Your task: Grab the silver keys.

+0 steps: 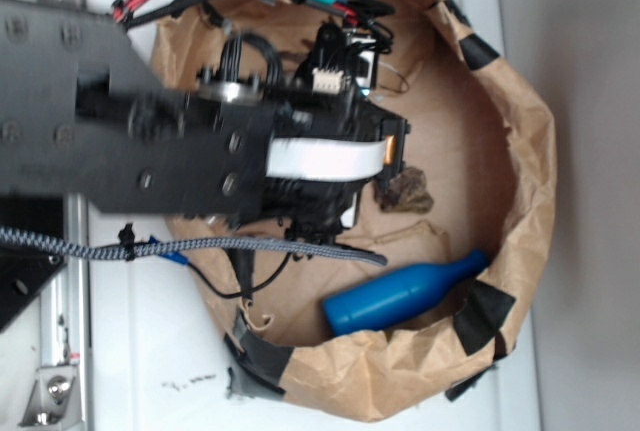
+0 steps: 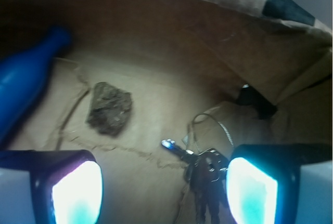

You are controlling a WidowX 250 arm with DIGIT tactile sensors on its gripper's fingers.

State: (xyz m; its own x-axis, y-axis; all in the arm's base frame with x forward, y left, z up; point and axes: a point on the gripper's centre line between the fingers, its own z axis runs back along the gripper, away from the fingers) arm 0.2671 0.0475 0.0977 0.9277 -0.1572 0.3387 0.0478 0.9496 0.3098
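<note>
Wrist view looks down into a brown paper bag (image 2: 218, 31) with its rim rolled back, and the hand (image 2: 164, 185) is released: its two glowing fingers stand wide apart at the bottom edge, one at seven o'clock and one at five o'clock, with nothing between them but paper and the keys. The silver keys (image 2: 205, 174) lie on the bag's floor just inside the five-o'clock finger, so they sit off centre in the gap, with a thin wire ring (image 2: 210, 122) looping away from them toward one o'clock. A brown rock (image 2: 109, 108) rests well apart at about ten o'clock of the keys, and a blue bottle (image 2: 26, 78) lies along the nine-o'clock edge. In the exterior view the arm covers the keys; only the rock (image 1: 403, 191) and bottle (image 1: 400, 296) show past it, inside the bag that sits on the white desk (image 1: 150, 351). To do this step well, I judge the hand should first shift toward the keys' side until the bunch lies midway between the fingers, then go straight down until the tips are nearly on the paper, since flat keys give little height to bite. Closing across the thick cluster, not the loose wire ring, should hold best; a fingertip landing on the bunch would push it aside or snag the paper.
</note>
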